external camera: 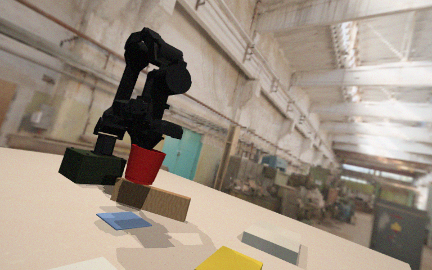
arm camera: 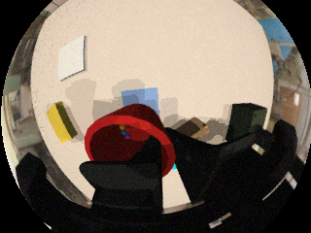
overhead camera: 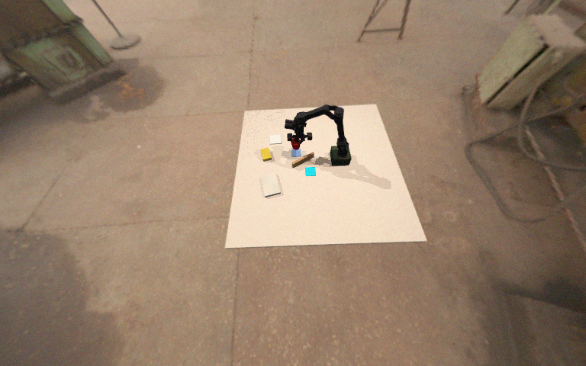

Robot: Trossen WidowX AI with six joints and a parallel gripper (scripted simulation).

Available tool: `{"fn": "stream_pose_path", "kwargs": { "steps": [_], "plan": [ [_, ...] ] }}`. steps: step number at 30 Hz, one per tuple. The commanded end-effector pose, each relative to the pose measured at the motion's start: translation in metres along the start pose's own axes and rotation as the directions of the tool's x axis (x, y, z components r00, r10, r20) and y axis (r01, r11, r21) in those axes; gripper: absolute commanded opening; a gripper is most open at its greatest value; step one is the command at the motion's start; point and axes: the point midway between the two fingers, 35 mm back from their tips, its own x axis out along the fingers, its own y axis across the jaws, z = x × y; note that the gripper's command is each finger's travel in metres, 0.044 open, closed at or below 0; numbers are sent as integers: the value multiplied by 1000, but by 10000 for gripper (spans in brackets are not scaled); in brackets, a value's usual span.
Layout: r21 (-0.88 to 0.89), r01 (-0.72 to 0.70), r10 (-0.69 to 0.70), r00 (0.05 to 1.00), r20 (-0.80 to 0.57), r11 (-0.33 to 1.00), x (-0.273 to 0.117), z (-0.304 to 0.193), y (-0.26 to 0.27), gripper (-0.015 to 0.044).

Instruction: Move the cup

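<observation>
Transport is the step in hand: the jaws [external camera: 144,144] pinch the rim of the red cup [external camera: 144,164], one finger inside and one outside, and the cup hangs upright above the worktop [external camera: 47,223]. Taking the blue pad [external camera: 123,220] as landmark, the cup is lifted off it and sits above it; in the exterior view the cup's base appears level with the top of the wooden block [external camera: 152,198] that lies just behind the pad. The cyan pad [overhead camera: 310,171], the likely goal, lies beyond that block. At least two marbles [arm camera: 123,134] show inside the cup in the wrist view. The next move probably calls for a slow, level carry over the block, with the cup kept upright.
</observation>
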Motion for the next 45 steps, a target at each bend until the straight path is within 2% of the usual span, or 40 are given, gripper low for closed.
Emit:
{"fn": "stream_pose_path", "kwargs": {
  "steps": [1, 45],
  "plan": [
    [2, 5, -5, 1000, -2, 1000, 1, -8, -5, 0],
    [5, 9, -9, 1000, -13, 1000, -6, -106, -56, 0]
  ]
}}
